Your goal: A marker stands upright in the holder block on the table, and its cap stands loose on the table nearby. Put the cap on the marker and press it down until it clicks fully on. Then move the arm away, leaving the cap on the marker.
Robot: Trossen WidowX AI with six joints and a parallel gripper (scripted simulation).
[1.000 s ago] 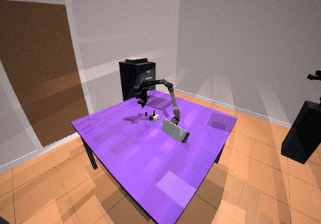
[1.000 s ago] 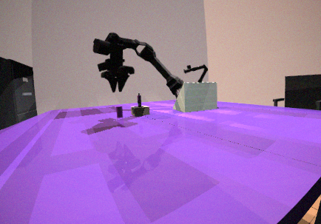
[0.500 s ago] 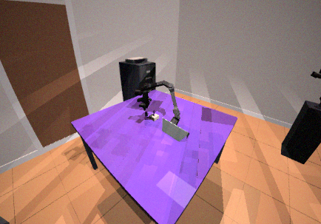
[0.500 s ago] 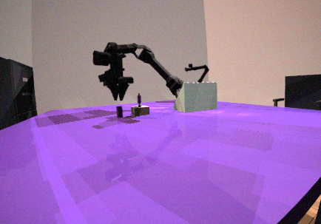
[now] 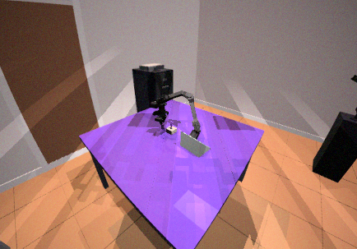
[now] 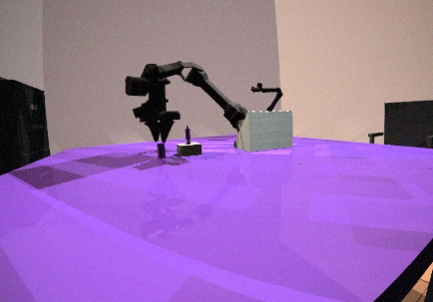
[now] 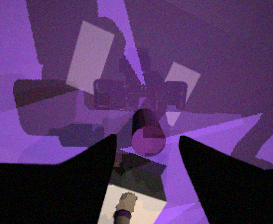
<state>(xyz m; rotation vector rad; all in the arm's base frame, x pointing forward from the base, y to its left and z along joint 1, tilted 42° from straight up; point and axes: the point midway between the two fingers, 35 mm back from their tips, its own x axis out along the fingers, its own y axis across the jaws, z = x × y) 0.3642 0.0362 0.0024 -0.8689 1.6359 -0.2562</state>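
The cap (image 6: 161, 151) is standing upright on the purple table (image 6: 259, 211), just left of the pale holder block (image 6: 190, 149) in the exterior view. In the wrist view the cap (image 7: 148, 132) is showing as a dark purple cylinder lying in the gap ahead of the two black fingers. The marker (image 6: 188, 135) is sitting upright in the block — uncapped. The gripper (image 6: 162, 138) is hanging directly above the cap, pointing down, its fingers standing apart with nothing between them; its tips are close over the cap's top, and contact cannot be told. Behind the block, to the right, the arm's grey base box (image 6: 265, 131) is resting on the table — a dark cabinet (image 5: 151, 85) is standing beyond the far edge.
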